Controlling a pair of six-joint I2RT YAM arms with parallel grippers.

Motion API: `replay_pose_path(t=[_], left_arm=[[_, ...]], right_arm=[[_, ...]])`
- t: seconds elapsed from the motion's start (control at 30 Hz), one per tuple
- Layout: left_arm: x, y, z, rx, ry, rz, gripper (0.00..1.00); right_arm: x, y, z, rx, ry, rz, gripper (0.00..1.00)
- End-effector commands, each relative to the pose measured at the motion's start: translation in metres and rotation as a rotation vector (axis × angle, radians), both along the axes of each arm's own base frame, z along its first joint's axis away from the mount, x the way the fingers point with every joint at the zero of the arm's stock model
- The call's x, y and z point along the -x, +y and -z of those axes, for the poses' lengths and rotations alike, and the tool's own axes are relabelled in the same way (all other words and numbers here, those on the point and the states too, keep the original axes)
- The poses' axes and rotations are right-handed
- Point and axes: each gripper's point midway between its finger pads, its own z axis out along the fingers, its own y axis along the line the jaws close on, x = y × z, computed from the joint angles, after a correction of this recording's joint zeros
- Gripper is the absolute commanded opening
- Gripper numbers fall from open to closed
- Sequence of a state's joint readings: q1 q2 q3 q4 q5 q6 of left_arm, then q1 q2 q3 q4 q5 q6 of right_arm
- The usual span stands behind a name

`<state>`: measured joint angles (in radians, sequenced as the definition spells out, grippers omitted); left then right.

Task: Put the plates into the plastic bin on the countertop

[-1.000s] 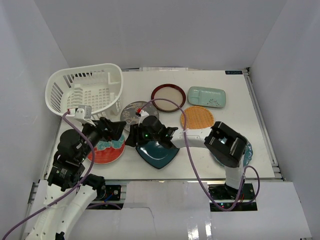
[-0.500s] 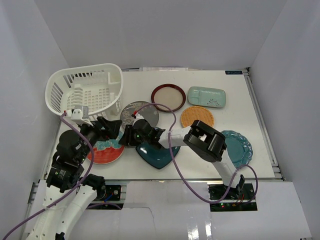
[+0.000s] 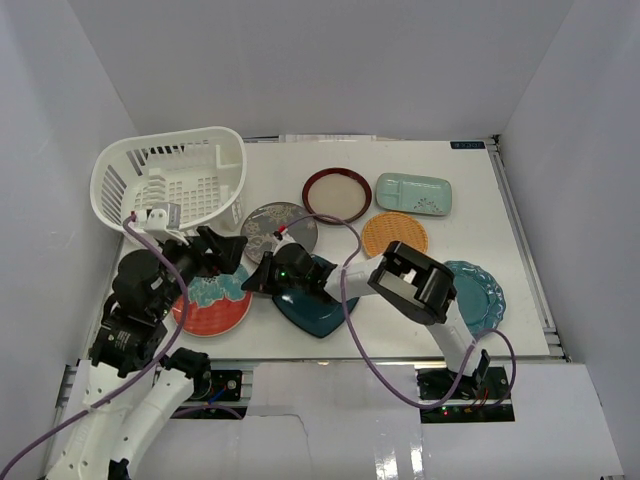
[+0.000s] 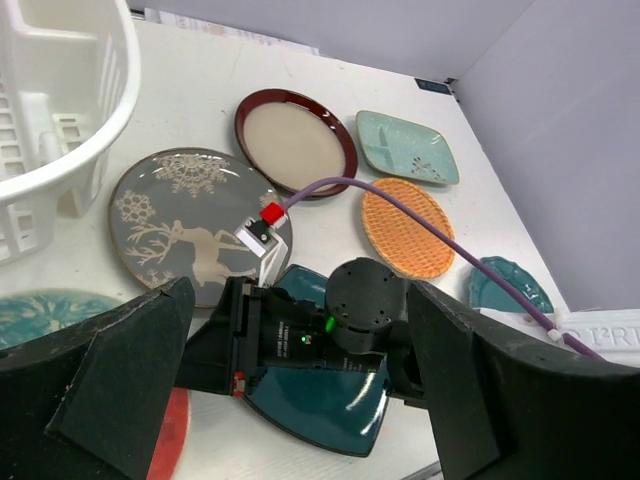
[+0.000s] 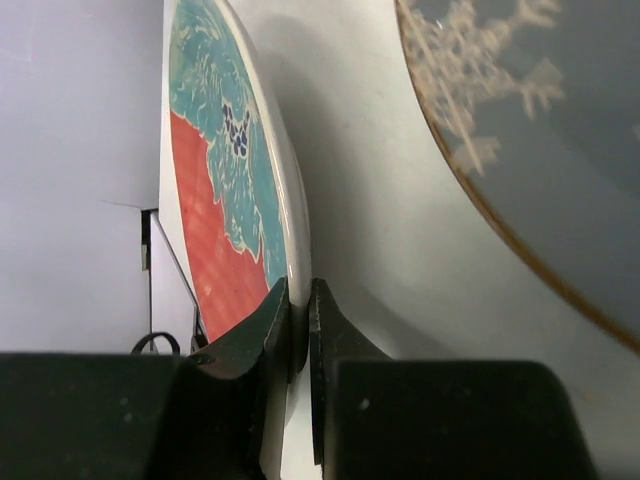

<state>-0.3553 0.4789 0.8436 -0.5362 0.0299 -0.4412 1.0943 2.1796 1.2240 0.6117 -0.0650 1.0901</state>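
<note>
The right jaws are clamped tight on the rim of the red plate with a teal floral pattern (image 5: 228, 215), one finger (image 5: 262, 335) above the edge and one below. The grip is on the plate's right-hand edge. The plate sits at the near left of the white bench (image 3: 500, 205), just in front of the white slotted plastic basket (image 3: 116, 186).

The left jaws are spread wide and hold nothing, hanging over the same plate's far edge.

The right arm reaches across the dark-teal square plate (image 4: 325, 415). Just behind it lies the grey round plate with a deer and snowflakes (image 4: 180, 220). Further back are the maroon-rimmed round plate (image 4: 295, 142) and the pale-green rectangular tray (image 4: 405, 148). The orange woven round plate (image 4: 405, 228) lies nearer, and the teal scalloped round plate (image 3: 482, 290) sits at the near right.
</note>
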Motion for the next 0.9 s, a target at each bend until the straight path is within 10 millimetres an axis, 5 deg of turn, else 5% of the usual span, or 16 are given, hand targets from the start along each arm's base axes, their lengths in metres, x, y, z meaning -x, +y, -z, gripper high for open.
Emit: replay_pose_path(t=[0.0, 0.07, 0.2, 0.37, 0.4, 0.43, 0.53, 0.67, 0.87], left_arm=[[0.006, -0.010, -0.039, 0.026, -0.054, 0.070, 0.98], [0.015, -0.025, -0.051, 0.053, -0.060, 0.163, 0.98], [0.032, -0.061, -0.068, 0.118, -0.006, 0.388, 0.98], [0.021, -0.077, -0.047, 0.150, 0.117, 0.443, 0.95], [0.018, -0.077, -0.044, 0.148, 0.122, 0.437, 0.94], [0.014, -0.076, -0.038, 0.145, 0.137, 0.422, 0.93], [0.005, -0.075, -0.021, 0.123, 0.182, 0.388, 0.92], [0.001, -0.080, 0.015, 0.104, 0.287, 0.403, 0.94], [0.006, -0.082, 0.068, 0.080, 0.437, 0.420, 0.98]], right_arm=[[0.007, -0.004, -0.097, -0.186, -0.151, -0.033, 0.08], [0.008, -0.018, -0.124, -0.224, -0.191, -0.020, 0.08], [0.021, -0.077, -0.168, -0.312, -0.210, -0.019, 0.08], [0.011, -0.156, -0.192, -0.373, -0.222, 0.007, 0.08], [0.016, -0.173, -0.209, -0.406, -0.251, -0.002, 0.08], [0.005, -0.194, -0.198, -0.381, -0.239, 0.042, 0.08], [-0.002, -0.236, -0.208, -0.397, -0.275, 0.082, 0.08], [-0.006, -0.266, -0.218, -0.402, -0.309, 0.100, 0.08], [-0.005, -0.278, -0.238, -0.431, -0.341, 0.069, 0.08]])
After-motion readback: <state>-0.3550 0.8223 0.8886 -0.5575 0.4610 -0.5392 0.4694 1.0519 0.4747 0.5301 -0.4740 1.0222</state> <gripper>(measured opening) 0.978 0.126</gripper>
